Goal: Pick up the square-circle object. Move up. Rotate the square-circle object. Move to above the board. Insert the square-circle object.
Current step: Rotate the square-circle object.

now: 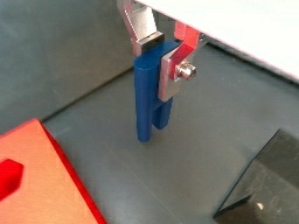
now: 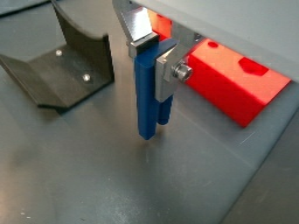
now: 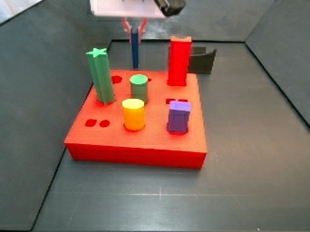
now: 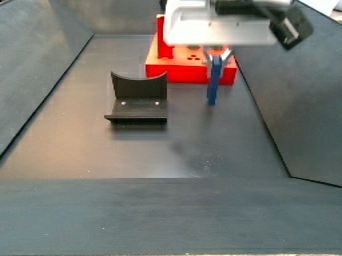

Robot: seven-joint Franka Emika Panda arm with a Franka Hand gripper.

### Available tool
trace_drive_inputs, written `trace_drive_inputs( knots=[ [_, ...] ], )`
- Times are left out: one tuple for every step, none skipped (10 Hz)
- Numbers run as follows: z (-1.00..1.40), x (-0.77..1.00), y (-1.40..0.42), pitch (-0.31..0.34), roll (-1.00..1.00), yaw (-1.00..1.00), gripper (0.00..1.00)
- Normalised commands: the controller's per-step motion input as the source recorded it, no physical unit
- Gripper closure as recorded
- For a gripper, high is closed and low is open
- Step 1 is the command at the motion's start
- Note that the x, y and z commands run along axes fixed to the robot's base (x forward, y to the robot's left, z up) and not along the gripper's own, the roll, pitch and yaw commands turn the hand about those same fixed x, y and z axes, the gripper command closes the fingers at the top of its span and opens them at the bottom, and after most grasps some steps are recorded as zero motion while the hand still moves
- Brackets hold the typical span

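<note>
Peg in hand: the gripper (image 1: 163,54) has its silver fingers (image 1: 177,68) clamped on the upper part of the square-circle object (image 1: 145,101), which hangs upright with its lower end close to the grey floor (image 1: 152,188); whether it is just clear or touching is hard to call. In a side view the blue peg (image 4: 213,80) sits on the open floor between the board (image 4: 191,64) and the fixture (image 4: 135,99), near the board's edge. So this looks like the set-down. The way to do it well, I'd say, is a straight vertical descent with the grip firm until the peg stands on the floor, because the peg is slim and long and could swing or slip in the pads. It would need height before any turn, or the lower end may scrape the floor. The tall red post (image 3: 179,60) and green star post (image 3: 101,74) on the board (image 3: 136,145) want clearing on the way over.
</note>
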Motion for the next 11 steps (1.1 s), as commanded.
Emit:
trace_drive_inputs(
  knots=[
    [-0.43, 0.02, 0.02, -0.048, 0.00, -0.03, 1.00],
    [-0.29, 0.02, 0.02, -0.043, 0.00, -0.03, 1.00],
    [-0.25, 0.02, 0.02, -0.032, 0.00, -0.02, 1.00],
    [-0.25, 0.00, 0.01, -0.026, 0.00, -0.03, 1.00],
    [-0.25, 0.01, 0.02, -0.027, 0.00, -0.03, 1.00],
    [-0.25, 0.01, 0.02, -0.027, 0.00, -0.03, 1.00],
    [0.00, 0.00, 0.00, -0.028, 0.00, -0.03, 0.00],
    [1.00, 0.00, 0.00, -0.032, 0.00, -0.02, 0.00],
    [1.00, -0.01, 0.00, -0.021, 0.00, -0.02, 0.00],
    [0.97, -0.04, 0.00, 0.010, 0.00, -0.02, 0.00],
    [0.78, -0.03, 0.00, 0.029, -0.01, -0.02, 0.00]
  ],
)
